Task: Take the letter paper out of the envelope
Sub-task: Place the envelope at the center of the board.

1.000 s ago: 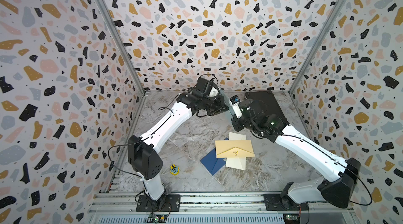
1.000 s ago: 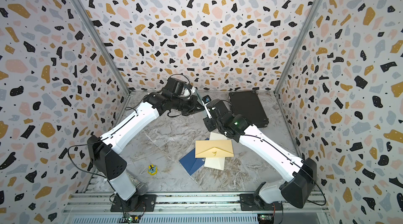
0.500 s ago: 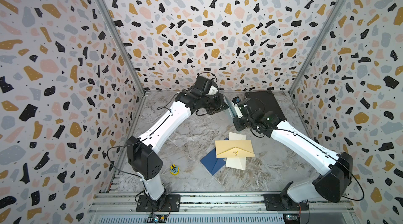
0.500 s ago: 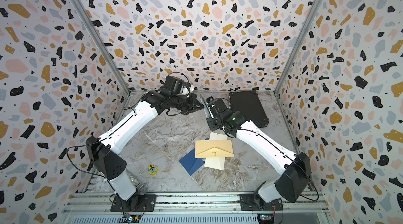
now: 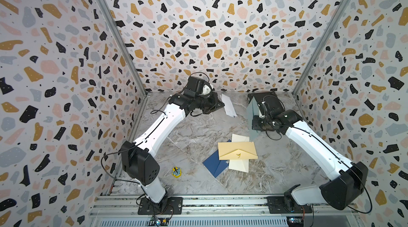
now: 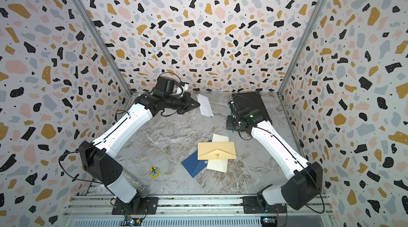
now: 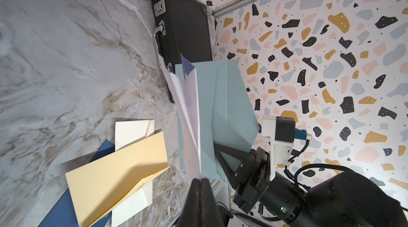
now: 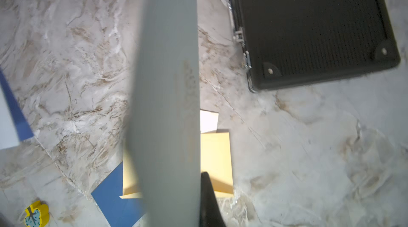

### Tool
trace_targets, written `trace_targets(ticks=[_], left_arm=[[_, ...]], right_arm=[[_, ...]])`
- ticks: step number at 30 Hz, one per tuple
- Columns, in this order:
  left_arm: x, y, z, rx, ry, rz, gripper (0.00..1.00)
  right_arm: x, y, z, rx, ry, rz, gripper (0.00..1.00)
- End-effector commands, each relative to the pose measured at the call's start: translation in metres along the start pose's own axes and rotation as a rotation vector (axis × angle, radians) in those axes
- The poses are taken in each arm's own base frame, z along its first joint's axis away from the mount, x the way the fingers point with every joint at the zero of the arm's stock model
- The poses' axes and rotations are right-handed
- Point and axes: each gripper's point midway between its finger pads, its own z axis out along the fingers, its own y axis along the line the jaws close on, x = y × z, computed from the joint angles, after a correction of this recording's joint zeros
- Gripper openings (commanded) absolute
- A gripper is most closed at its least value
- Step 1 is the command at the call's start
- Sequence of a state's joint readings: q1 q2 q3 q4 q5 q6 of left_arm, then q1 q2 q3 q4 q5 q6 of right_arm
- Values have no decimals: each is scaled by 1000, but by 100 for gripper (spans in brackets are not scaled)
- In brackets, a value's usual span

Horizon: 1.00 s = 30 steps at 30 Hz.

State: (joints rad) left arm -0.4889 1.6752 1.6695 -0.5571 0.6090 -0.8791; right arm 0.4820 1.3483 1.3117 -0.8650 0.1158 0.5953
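**Top views.** The left fingers (image 5: 219, 105) are pressed together on one edge of the white letter paper (image 5: 228, 108). The sheet hangs just beyond their tips, clear of the tabletop (image 5: 198, 130). The letter paper is fully outside the envelope (image 5: 254, 108). The right fingers (image 5: 256, 124) pinch the pale blue envelope and hold it upright, with an open gap between it and the sheet. A black case (image 5: 272, 102) lies behind the right fingers. A yellow envelope (image 5: 237, 151) lies flat on the tabletop, below and between the two sets of fingers.

**Left wrist view.** The left fingers (image 7: 201, 190) are closed on the near edge of the letter paper (image 7: 187, 108), which extends straight out from the tips. The envelope (image 7: 223, 104) stands just beyond the sheet. The right fingers (image 7: 228, 168) grip its lower edge.

**Right wrist view.** The envelope (image 8: 167, 104) runs out from the right fingers (image 8: 207, 201), seen almost edge-on. Only one finger shows, and it lies against the envelope. The black case (image 8: 309, 27) lies on the tabletop beyond.
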Motion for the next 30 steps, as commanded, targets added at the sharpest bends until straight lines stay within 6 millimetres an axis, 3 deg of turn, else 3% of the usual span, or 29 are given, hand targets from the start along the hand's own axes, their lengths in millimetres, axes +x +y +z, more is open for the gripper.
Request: trace_targets(ticks=[1, 5, 17, 20, 25, 29, 30], left_arm=[[10, -9, 2, 81, 27, 19, 0], [21, 0, 11, 107, 65, 21, 0], [65, 8, 38, 123, 188, 38, 0], [71, 10, 39, 125, 202, 36, 0], [76, 11, 41, 128, 219, 33, 0], [77, 10, 39, 126, 222, 67, 0], [77, 11, 40, 123, 223, 67, 0]], right_arm=[[37, -46, -6, 90, 108, 161, 0], [61, -82, -3, 158, 177, 235, 0], [107, -145, 10, 302, 286, 348, 0], [113, -154, 8, 300, 260, 389, 0], [118, -158, 32, 253, 310, 400, 0], [119, -182, 38, 352, 338, 384, 0], [119, -191, 36, 405, 338, 368, 8]])
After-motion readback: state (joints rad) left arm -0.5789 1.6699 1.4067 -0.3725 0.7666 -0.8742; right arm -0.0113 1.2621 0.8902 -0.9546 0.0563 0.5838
